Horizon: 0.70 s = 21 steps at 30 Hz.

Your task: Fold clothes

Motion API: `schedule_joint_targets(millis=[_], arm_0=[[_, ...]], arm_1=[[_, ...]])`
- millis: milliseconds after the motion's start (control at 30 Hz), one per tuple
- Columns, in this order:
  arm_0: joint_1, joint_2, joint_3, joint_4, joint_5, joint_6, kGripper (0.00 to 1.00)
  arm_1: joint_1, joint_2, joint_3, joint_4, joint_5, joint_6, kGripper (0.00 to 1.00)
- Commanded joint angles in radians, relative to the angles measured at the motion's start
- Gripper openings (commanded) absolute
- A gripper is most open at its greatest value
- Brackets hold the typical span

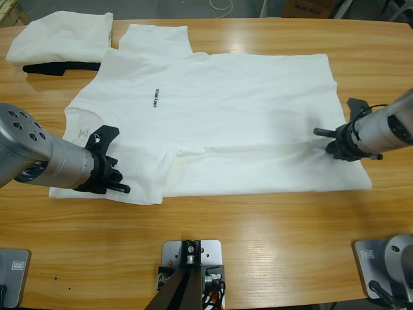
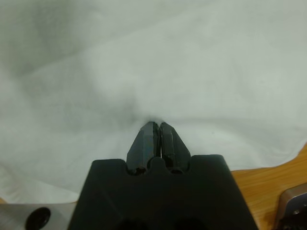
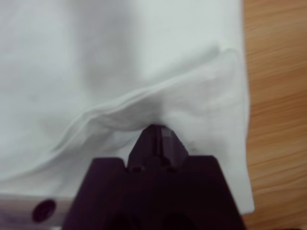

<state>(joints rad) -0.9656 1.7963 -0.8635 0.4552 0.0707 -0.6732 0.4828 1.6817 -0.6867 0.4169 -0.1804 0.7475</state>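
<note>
My left claw [image 2: 157, 125] is clamped on a pinch of the white shirt [image 1: 219, 116] at its neck end; my right claw [image 3: 158, 129] is likewise closed on cloth near the hem. The shirt lies chest-up across the middle of the table [image 1: 258, 232], lettering showing, its near sleeve apparently turned in and the body's near side already folded in. A folded white shirt [image 1: 61, 39] sits on a dark garment [image 1: 58, 66] at the far corner, so most of the folding here remains, by my reckoning.
</note>
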Motion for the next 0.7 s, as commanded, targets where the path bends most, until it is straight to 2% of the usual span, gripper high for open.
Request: schedule_joint_targets(millis=[33, 167, 233, 333, 433, 567, 700], arm_0=[[0.016, 0.031, 0.056, -0.006, -0.013, -0.002, 0.000], [0.017, 0.025, 0.055, -0.007, -0.012, -0.005, 0.000], [0.017, 0.014, 0.054, -0.006, -0.010, -0.006, 0.000], [0.020, -0.015, 0.053, -0.003, -0.005, -0.011, 0.000], [0.028, -0.047, 0.043, -0.001, -0.002, -0.014, 0.000], [0.049, -0.100, 0.001, 0.002, 0.001, -0.027, 0.000], [0.071, -0.097, -0.052, 0.001, -0.001, -0.039, 0.000]], arm_1=[[-0.083, 0.082, -0.058, 0.176, -0.088, 0.085, 0.000], [-0.087, 0.089, -0.079, 0.243, -0.097, 0.141, 0.000], [-0.076, 0.062, -0.082, 0.243, -0.134, 0.142, 0.000], [0.009, -0.084, -0.115, 0.242, -0.216, 0.041, 0.000], [0.083, -0.271, -0.189, 0.288, -0.230, -0.073, 0.000], [0.142, -0.330, -0.192, 0.335, -0.107, -0.019, 0.000], [0.202, -0.264, -0.085, 0.251, -0.010, 0.059, 0.000]])
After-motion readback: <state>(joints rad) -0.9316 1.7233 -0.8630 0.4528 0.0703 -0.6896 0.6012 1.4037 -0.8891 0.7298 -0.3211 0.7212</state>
